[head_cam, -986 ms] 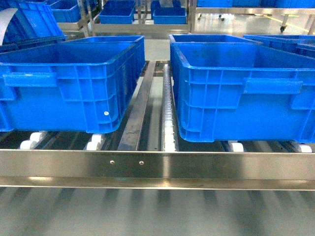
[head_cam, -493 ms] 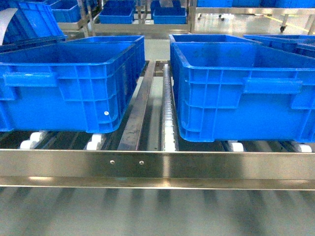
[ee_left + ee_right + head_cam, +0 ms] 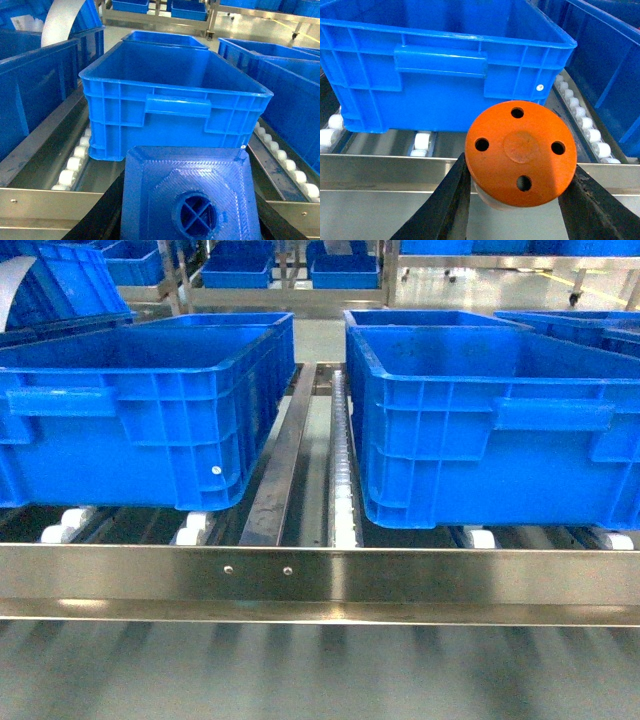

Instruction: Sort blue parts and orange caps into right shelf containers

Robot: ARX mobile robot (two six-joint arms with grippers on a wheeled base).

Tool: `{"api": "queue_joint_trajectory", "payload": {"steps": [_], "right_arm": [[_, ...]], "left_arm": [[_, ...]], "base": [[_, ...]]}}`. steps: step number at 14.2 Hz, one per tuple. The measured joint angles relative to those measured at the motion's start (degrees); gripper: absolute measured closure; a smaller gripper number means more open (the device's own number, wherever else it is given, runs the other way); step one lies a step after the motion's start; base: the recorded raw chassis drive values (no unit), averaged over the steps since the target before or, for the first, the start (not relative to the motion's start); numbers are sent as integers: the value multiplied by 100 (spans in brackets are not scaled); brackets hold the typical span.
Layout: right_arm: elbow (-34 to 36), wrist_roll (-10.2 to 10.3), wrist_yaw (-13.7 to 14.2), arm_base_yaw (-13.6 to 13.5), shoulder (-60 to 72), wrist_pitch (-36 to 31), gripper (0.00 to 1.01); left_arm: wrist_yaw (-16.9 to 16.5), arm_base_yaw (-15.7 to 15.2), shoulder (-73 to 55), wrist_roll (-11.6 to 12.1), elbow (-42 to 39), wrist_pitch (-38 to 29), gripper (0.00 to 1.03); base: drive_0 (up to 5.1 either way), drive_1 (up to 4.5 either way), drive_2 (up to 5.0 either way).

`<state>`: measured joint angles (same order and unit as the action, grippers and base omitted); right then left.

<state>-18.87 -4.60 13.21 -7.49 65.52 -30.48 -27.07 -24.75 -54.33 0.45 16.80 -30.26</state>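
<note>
Grippers loaded, both poised in front of the shelf point(image 3: 320, 575).

Right wrist view: the right gripper point(image 3: 517, 192) has its two dark fingers point(image 3: 445, 207) pressed against either side of an orange cap point(image 3: 521, 152), flat top with four dark holes facing the camera, held just short of the shiny front rail point(image 3: 385, 170), a blue crate point(image 3: 440, 65) right behind. Left wrist view: the left gripper point(image 3: 190, 220) carries a blue part point(image 3: 190, 195), round stud up front; its fingers barely show, so I cannot tell how wide the jaws stand. Ahead sits another open crate point(image 3: 175, 107) on white rollers point(image 3: 72, 165). From the head camera, neither arm is visible, just two crates side by side, a metal divider point(image 3: 280, 465) between them.
</note>
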Motion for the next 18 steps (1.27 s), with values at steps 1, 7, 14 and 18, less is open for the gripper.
{"api": "queue_joint_trajectory", "payload": {"steps": [1,7,14,18], "right_arm": [[0,0,-2,-2,0,0,60],[0,0,0,-2,0,0,60],[0,-13,-15,0,0,-20,60],[-553,-555,-852,125,603,-883,60]], "left_arm": [[2,0,0,0,0,0,59],[2,0,0,0,0,-2,59],[2,0,0,0,0,-2,59],[0,0,0,0,0,-4,59]], "base": [[0,0,0],[0,0,0],[0,0,0],[0,0,0]]}}
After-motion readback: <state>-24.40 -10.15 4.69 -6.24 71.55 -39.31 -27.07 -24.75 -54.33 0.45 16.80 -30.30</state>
